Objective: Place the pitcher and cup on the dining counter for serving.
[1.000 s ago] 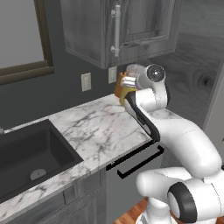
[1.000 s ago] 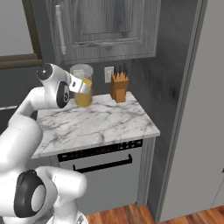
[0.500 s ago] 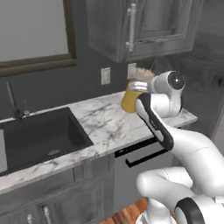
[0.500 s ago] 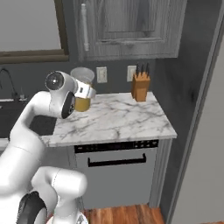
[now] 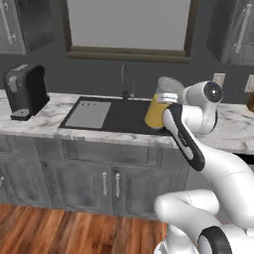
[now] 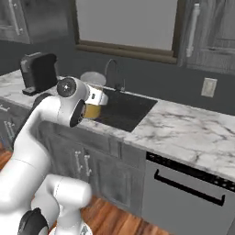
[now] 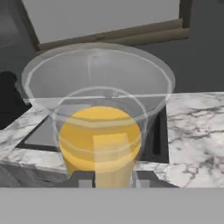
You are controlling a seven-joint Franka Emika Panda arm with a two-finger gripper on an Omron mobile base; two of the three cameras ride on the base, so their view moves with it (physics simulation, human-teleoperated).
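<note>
Currently, my two-finger gripper pinches the clear cylindrical glass pitcher of orange liquid above the black sink; next, I carry it to the dining counter.

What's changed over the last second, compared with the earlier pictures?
The base has turned left along the marble counter, so the whole scene shifted: the knife block slid out of view, and the black sink, faucet, window and dark coffee machine came in. The clear glass pitcher of orange liquid stayed clamped in the gripper, carried upright above the counter. Nothing was let go.
</note>
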